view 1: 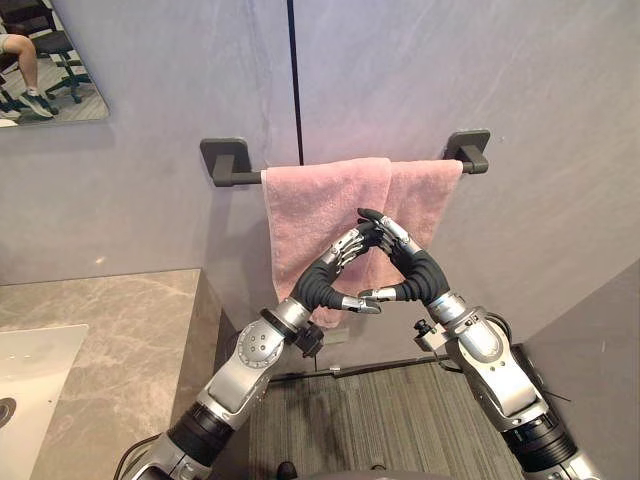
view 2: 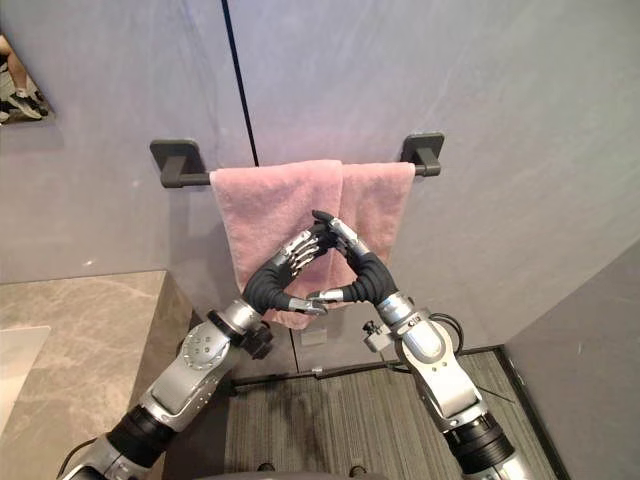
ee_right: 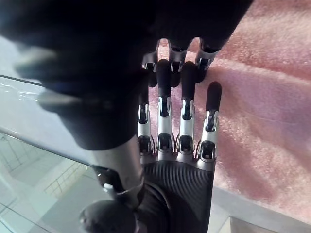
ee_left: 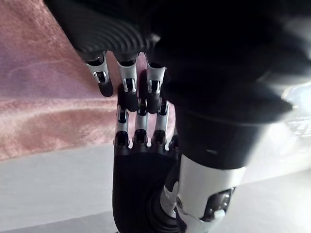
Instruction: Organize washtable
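Pink towel (view 1: pixel 300 210) already hangs on the wall bar (view 1: pixel 248 177), bunched toward its right end; I hold left hand (view 1: pixel 328 272) and right hand (view 1: pixel 415 265) before it, straight fingertips meeting, gripping nothing, so evening-out looks left.

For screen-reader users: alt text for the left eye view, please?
The left hand and right hand meet fingertip to fingertip before a pink towel hanging on a dark wall bar. A marble counter lies lower left.

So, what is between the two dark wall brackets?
The bar, with a pink towel over it, reaching the right bracket; bare bar by the left bracket. Both eye views show this.
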`<state>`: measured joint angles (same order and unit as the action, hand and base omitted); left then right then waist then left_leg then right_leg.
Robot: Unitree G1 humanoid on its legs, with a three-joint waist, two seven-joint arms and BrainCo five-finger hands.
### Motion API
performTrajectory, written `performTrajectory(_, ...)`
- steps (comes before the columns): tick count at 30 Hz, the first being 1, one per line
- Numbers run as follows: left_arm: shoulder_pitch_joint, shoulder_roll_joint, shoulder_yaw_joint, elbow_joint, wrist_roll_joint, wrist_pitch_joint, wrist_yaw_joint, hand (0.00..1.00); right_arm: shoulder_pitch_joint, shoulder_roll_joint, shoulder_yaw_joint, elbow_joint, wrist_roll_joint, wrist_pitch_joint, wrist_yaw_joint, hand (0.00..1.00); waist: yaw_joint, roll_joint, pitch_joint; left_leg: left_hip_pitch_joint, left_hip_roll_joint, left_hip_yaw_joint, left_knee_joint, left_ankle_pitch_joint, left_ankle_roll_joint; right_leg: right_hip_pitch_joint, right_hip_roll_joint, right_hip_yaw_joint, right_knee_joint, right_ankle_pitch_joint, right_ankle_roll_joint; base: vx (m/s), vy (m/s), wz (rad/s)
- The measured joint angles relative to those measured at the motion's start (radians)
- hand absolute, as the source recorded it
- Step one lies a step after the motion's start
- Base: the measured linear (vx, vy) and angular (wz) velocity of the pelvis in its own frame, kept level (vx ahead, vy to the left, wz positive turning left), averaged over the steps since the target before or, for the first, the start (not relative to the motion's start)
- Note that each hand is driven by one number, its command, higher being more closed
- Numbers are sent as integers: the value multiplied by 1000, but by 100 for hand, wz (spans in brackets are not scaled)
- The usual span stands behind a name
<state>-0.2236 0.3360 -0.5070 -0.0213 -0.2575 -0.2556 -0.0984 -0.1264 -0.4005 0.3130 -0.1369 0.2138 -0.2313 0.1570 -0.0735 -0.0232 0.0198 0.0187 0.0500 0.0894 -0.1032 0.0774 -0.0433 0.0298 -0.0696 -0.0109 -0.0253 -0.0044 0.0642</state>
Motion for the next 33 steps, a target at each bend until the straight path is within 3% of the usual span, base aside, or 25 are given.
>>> performTrajectory(8, -28, -27, 32, 98, 139, 6, 34, 0, -27, 5, -11, 56, -40, 15, -5, 0, -3, -3, -1, -6, 3, 5, 3, 0, 0, -2, 3, 5, -13, 11, -3, -1, -3, -1)
performTrajectory(13, -34, -61, 135, 137, 190, 9, 77, 0, -41, 23, -65, 81, -41, 15, -2, 0, -3, -6, 0, -6, 3, 8, -1, 0, 0, -4, 3, 9, -13, 11, -3, -7, -2, 0)
performTrajectory(17, -39, -55, 264, 180, 190, 19, 145, 0, -38, 23, -68, 86, -38, 15, 4, 0, -7, -11, 0, -8, 4, 8, -1, 0, 0, -5, 4, 9, -13, 11, -3, 0, 0, 0)
performTrajectory(23, -39, -55, 288, 179, 193, 19, 172, 0, -38, 58, -106, 116, -23, 15, 21, 0, -2, -27, 0, -9, 3, 6, 1, 0, -1, -4, 3, 7, -13, 11, -3, 0, 0, 0)
performTrajectory(33, -39, -57, 367, 179, 194, 19, 195, 0, -38, 84, -156, 128, 14, 15, 21, 0, 2, -32, 0, -9, 3, -1, 3, 1, -1, -1, 2, -1, -14, 11, -3, 0, 0, 2)
